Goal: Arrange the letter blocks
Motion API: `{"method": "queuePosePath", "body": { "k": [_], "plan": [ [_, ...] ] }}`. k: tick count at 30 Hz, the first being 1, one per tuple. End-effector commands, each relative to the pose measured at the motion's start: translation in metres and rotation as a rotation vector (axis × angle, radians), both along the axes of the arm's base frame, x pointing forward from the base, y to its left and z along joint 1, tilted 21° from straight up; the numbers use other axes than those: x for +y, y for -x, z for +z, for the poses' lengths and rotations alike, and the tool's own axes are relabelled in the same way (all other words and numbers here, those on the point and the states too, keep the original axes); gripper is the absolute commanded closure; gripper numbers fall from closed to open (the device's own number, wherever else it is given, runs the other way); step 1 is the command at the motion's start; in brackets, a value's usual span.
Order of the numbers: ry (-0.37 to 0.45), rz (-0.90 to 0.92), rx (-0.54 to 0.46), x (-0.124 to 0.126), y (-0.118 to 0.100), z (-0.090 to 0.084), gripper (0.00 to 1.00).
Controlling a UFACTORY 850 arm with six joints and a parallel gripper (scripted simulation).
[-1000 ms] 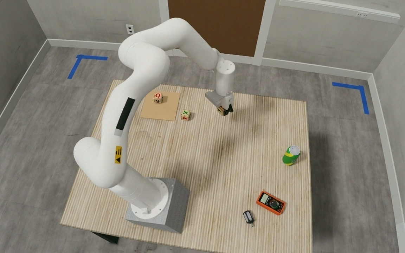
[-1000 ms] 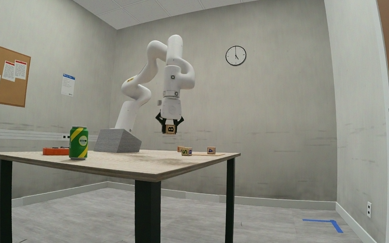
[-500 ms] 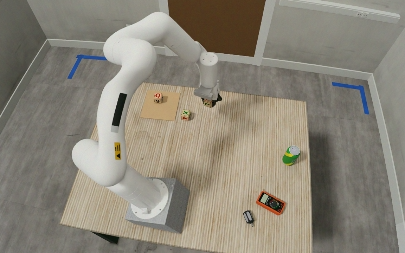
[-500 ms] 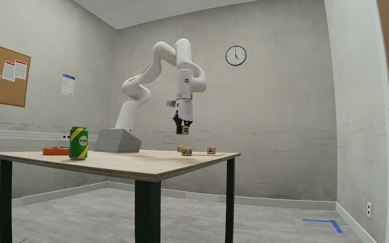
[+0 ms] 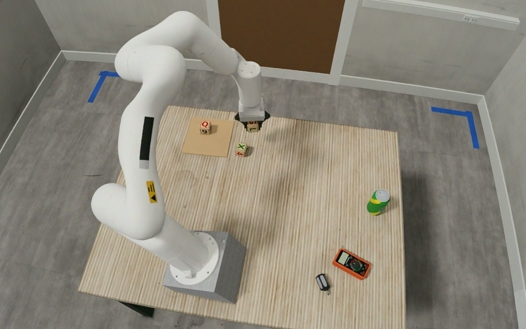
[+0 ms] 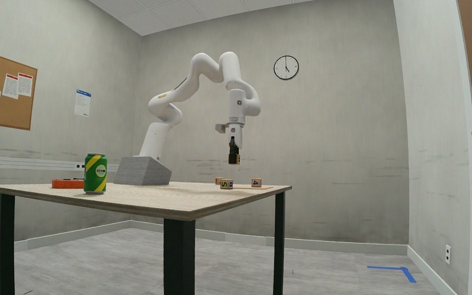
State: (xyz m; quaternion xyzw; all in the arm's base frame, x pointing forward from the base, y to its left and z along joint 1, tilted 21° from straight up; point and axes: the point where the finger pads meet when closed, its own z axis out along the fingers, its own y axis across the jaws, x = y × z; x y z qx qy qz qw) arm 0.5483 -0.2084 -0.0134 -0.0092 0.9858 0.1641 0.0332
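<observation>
My gripper (image 5: pixel 252 121) (image 6: pixel 234 157) is shut on a wooden letter block (image 5: pixel 253 128) (image 6: pixel 234 159) and holds it well above the table, just right of the tan mat's (image 5: pixel 212 143) (image 6: pixel 245 187) far right corner. A block with a red Q on top (image 5: pixel 204 126) (image 6: pixel 256 182) stands on the mat near its far edge. A block with a green X on top (image 5: pixel 240 148) (image 6: pixel 226 183) stands on the table just off the mat's right edge. Another block (image 6: pixel 218 180) shows only in the exterior view; my arm hides it in the top view.
A green soda can (image 5: pixel 377 201) (image 6: pixel 95 173) stands near the table's right edge. An orange multimeter (image 5: pixel 351 263) (image 6: pixel 67 183) and a small black object (image 5: pixel 322 282) lie at the front right. My grey base block (image 5: pixel 216 270) (image 6: pixel 141 171) sits at the front.
</observation>
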Motion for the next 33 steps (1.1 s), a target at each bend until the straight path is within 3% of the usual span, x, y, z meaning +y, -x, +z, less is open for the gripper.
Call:
{"method": "queuePosePath", "body": {
  "k": [1, 11, 13, 14, 33],
  "plan": [
    [0.007, 0.126, -0.059, 0.021, -0.01, 0.01, 0.56],
    [0.028, 0.446, -0.172, 0.076, -0.027, 0.03, 0.56],
    [0.028, 0.446, -0.172, 0.076, -0.027, 0.03, 0.56],
    [0.033, 0.53, -0.202, 0.091, -0.031, 0.035, 0.56],
    [0.064, 1.075, -0.4, 0.188, -0.042, 0.069, 0.56]
  ]
}}
